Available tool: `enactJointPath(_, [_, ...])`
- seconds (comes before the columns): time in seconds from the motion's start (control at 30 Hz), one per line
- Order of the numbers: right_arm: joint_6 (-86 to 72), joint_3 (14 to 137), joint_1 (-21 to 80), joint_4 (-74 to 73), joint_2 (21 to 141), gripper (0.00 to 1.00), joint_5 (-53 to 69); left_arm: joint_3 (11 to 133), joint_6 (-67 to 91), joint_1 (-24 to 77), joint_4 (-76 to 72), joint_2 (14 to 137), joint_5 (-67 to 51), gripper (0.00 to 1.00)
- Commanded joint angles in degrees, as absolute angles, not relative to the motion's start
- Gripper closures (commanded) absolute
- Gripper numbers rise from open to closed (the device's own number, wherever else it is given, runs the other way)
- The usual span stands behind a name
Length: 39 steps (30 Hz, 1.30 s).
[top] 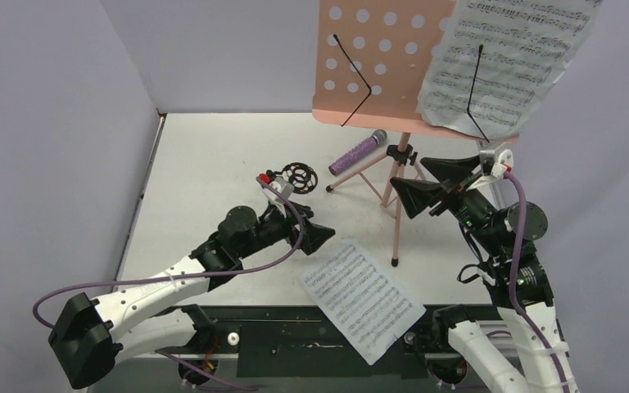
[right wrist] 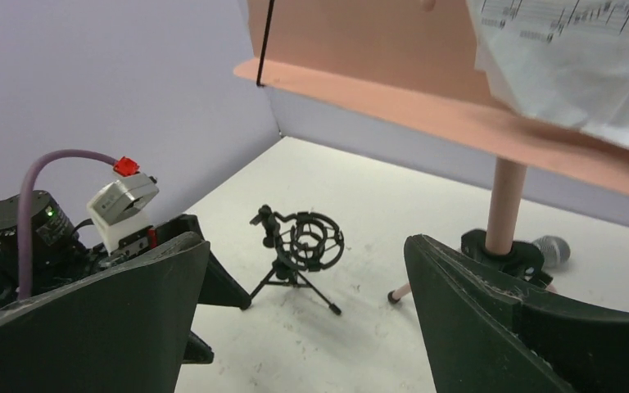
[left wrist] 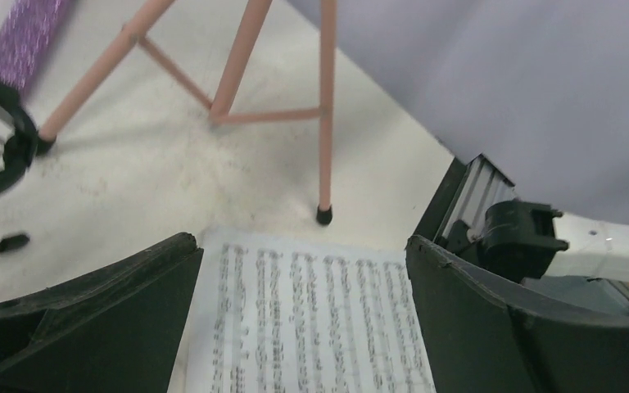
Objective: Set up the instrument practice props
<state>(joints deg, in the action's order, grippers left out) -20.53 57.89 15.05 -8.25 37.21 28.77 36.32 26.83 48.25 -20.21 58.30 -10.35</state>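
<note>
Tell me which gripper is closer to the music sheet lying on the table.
Left. The left gripper hovers by the far corner of the sheet; the right gripper is farther off, raised near the shelf of the pink stand.

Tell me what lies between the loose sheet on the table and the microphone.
The music stand's tripod legs; the top and left wrist views show it.

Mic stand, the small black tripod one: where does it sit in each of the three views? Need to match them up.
Top external: mic stand stands just left of centre.
Left wrist: only part of its ring and the end of one leg show, cut off by the left edge.
Right wrist: whole and upright, lower centre.
Shared landmark: the pink music stand, right of the mic stand in every view.
</note>
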Motion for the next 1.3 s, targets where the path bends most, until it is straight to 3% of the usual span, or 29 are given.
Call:
enactJointPath(0.0, [-22.3, 53.7, 15.2, -9.2, 35.6, 0.07, 30.2, 32.1, 30.3, 48.1, -17.4, 58.3, -5.8, 0.04])
enactJointPath(0.43, [-26.9, 40.1, 15.1, -8.7, 37.0, 0.08, 25.9, 23.8, 46.0, 48.0, -10.1, 60.9, -4.0, 0.04])
enactJointPath(0.67, [-27.9, 37.1, 15.1, -7.2, 38.8, 0.08, 25.6, 21.3, 54.1, 46.3, -9.6, 62.8, -10.9, 0.04])
enactJointPath(0.93, [-28.2, 35.4, 15.1, -6.4, 39.3, 0.08, 25.6, 15.7, 60.7, 41.2, -20.6, 66.2, -23.3, 0.00])
enactJointPath(1.27, [-28.2, 35.3, 15.2, -5.5, 39.8, 0.08, 25.6, 13.1, 60.8, 40.1, -28.2, 71.0, -25.0, 0.00])
